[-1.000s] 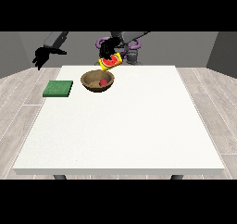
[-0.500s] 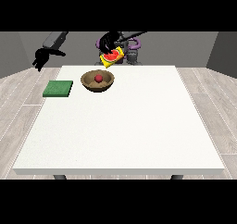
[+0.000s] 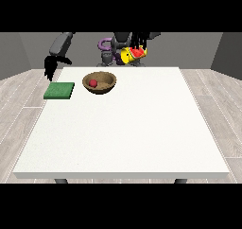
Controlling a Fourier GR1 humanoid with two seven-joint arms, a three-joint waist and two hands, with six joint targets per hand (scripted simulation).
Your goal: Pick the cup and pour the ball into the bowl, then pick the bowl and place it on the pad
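A brown wooden bowl (image 3: pixel 99 82) stands on the white table (image 3: pixel 127 128) near its far edge, with a small red ball (image 3: pixel 93 83) inside it. A flat green pad (image 3: pixel 59 90) lies to the bowl's left. The hand at the view's right (image 3: pixel 137 39) is curled over a yellow cup with a red inside (image 3: pixel 132 55), held tilted in the air to the right of the bowl, beyond the table's far edge. The hand at the view's left (image 3: pixel 50 65) hangs above the pad's far left corner, fingers pointing down and holding nothing.
The robot's dark torso with a purple ring (image 3: pixel 105 46) stands behind the table's far edge. Grey plank floor surrounds the table.
The hand with the cup has moved right and slightly up, away from above the bowl. The hand at the view's left has dropped lower, towards the pad.
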